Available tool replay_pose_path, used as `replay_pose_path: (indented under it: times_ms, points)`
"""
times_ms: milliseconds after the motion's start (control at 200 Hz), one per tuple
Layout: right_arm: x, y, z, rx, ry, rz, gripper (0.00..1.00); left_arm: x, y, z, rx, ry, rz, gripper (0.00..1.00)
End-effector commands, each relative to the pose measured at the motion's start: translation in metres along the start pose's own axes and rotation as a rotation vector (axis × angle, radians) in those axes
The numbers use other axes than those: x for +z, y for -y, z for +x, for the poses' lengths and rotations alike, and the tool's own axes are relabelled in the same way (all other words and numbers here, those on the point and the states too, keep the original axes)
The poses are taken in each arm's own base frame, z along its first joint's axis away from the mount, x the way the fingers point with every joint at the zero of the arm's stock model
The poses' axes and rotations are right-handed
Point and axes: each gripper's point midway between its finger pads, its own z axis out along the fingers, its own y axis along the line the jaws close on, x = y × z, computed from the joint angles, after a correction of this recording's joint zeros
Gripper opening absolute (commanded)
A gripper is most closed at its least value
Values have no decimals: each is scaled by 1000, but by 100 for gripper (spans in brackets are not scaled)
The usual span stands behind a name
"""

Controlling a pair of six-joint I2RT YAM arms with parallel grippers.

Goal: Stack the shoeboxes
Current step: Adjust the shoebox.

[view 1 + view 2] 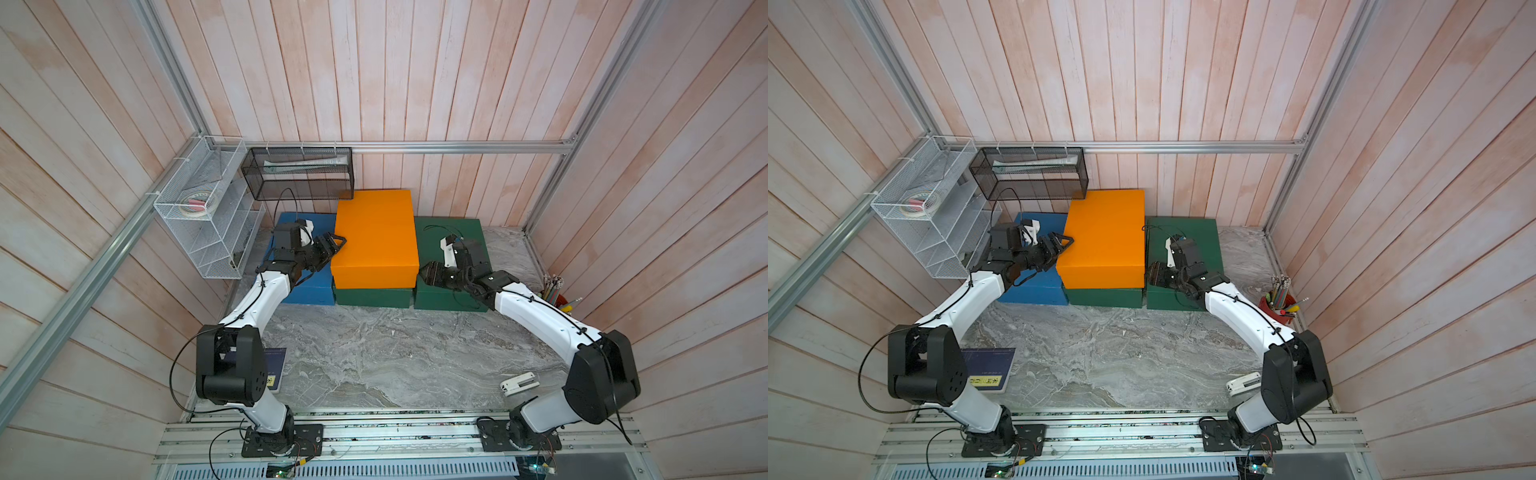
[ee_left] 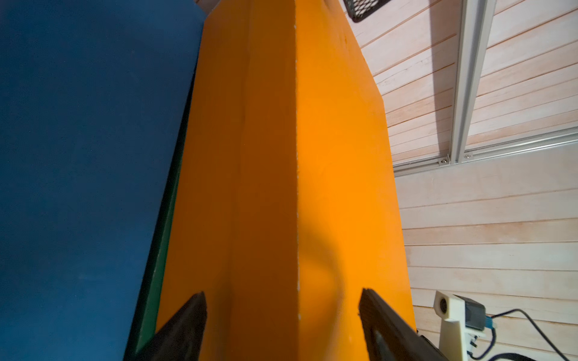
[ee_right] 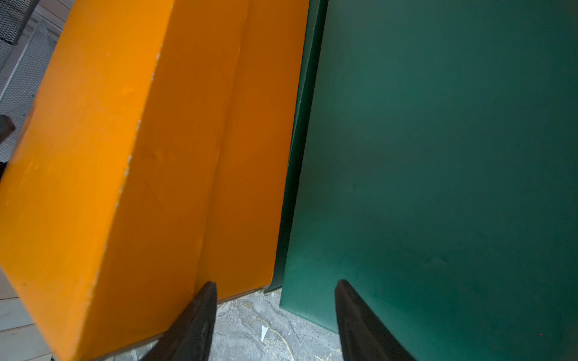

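Note:
An orange shoebox (image 1: 376,237) (image 1: 1104,237) rests on top of a dark green shoebox (image 1: 372,297) in the middle at the back. A blue shoebox (image 1: 311,291) (image 2: 78,156) stands on the table to their left, and another dark green shoebox (image 1: 449,226) (image 3: 438,156) to their right. My left gripper (image 1: 337,244) (image 2: 281,295) is open at the orange box's left side, its fingers straddling the upper left edge. My right gripper (image 1: 428,272) (image 3: 277,283) is open at the orange box's right front corner, above the gap between that box and the right green one.
A white wire rack (image 1: 203,216) and a black mesh basket (image 1: 299,174) hang at the back left, close to the blue box. On the marble table (image 1: 374,353) lie a dark book (image 1: 274,370) and a white stapler (image 1: 519,382). A pen cup (image 1: 557,291) stands by the right wall.

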Motion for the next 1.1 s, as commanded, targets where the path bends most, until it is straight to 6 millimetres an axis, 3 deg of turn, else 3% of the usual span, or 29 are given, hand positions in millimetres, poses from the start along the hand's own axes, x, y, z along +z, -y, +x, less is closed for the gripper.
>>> replay_pose_path:
  times_ms: [0, 195, 595, 720, 810, 910, 1095]
  points:
    - [-7, 12, 7, -13, 0, 48, 62, -30, 14, -23, 59, 79, -13, 81]
    - [-15, 27, 19, -23, -3, 105, 62, -72, 25, -33, 117, 165, -66, 82]
    - [-18, 26, 31, -49, -26, 67, 61, -106, 14, 11, 119, 129, -120, 82]
    - [-25, 37, 33, -33, -25, 76, 62, -113, 17, 33, 162, 87, -112, 82]
    - [-36, 55, 25, 23, -5, 74, 62, -111, 43, 66, 305, 6, -18, 82]
    - [-48, 76, 10, 68, 32, 88, 62, -111, 51, 98, 362, -73, 2, 82]
    - [-62, 97, -9, 73, 68, 127, 63, -123, 51, 121, 360, -80, -31, 82]
